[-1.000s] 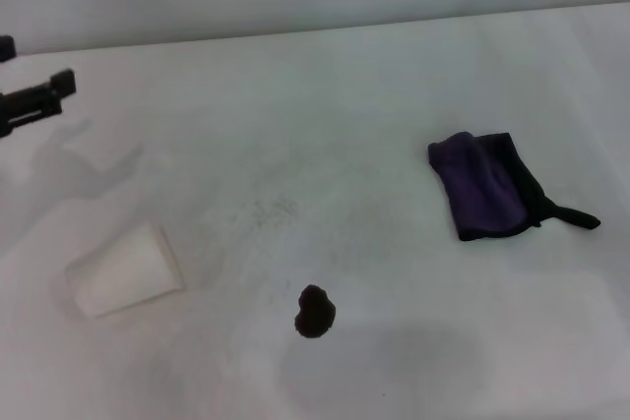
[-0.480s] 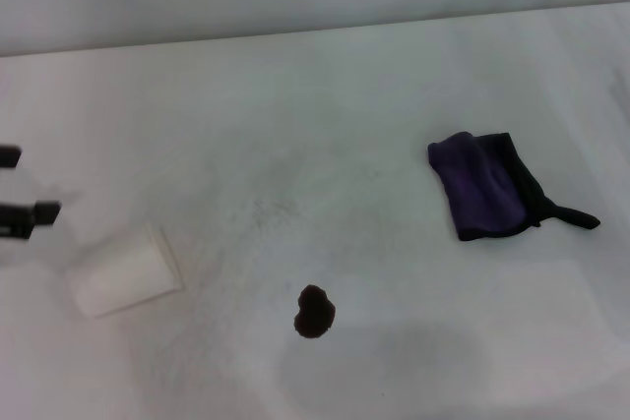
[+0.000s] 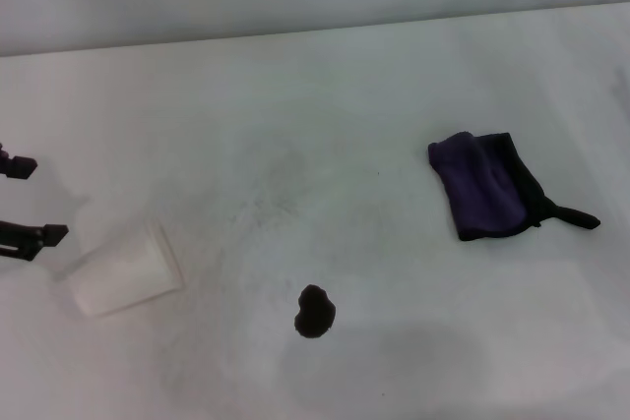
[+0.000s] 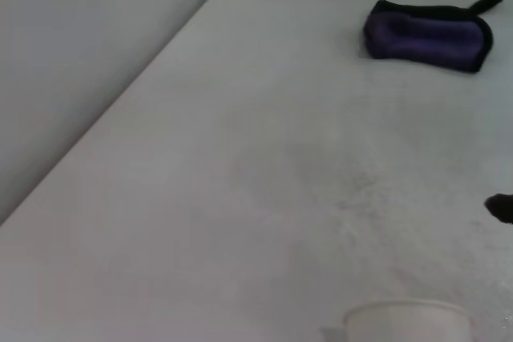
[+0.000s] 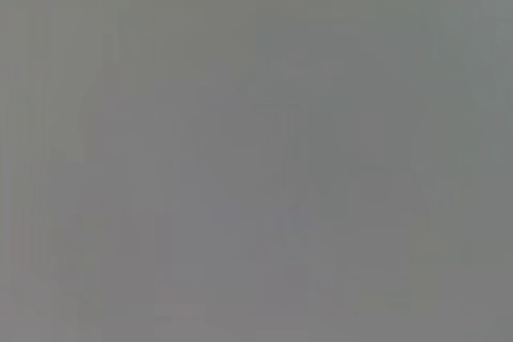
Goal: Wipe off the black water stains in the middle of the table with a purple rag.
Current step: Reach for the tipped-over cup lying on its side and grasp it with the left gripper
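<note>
1. My left gripper (image 3: pixel 25 199) sits at the 9 o'clock edge of the head view, well above the table (image 3: pixel 325 105). Its two dark fingertips (image 3: pixel 20 166) are spread wide apart, with nothing between them and nothing touched.
2. Just beside that gripper, toward 4 o'clock from it, a white paper cup (image 3: pixel 123 275) lies on its side. I cannot see into it from the head view; in the left wrist view only its rim (image 4: pixel 406 319) shows, and the contents stay hidden there too.
3. The black water stains (image 3: pixel 314 311) are one small dark blob at about 6 o'clock on the table, well apart from the cup and from the gripper. A sliver of it shows in the left wrist view (image 4: pixel 502 207).
4. The purple rag (image 3: pixel 492 187) lies folded at roughly 3 o'clock, well apart from the stain, its thin black tail trailing toward the right edge. The left wrist view sees it too (image 4: pixel 427 32).
5. I cannot find my right gripper: the right wrist view is a flat grey field.
</note>
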You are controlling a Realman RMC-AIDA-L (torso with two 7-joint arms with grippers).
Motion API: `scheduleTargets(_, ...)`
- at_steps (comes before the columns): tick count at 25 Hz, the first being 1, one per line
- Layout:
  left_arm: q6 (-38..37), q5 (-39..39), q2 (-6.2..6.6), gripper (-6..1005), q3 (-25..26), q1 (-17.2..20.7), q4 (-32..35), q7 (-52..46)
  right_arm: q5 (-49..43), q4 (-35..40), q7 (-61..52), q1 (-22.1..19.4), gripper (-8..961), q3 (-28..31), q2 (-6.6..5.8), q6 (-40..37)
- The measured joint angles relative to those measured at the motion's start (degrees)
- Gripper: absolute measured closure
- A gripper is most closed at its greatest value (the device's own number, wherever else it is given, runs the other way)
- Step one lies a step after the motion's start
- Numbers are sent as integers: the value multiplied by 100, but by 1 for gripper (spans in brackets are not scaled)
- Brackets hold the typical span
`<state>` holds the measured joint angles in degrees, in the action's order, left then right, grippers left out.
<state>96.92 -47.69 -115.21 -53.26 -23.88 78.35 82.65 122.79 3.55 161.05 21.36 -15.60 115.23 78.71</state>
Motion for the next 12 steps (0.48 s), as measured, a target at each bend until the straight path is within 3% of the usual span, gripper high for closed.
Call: scheduleTargets(12,644,739,-12,119,-7,-246,-79,-5,89,-35,44,15,84,192,0,18)
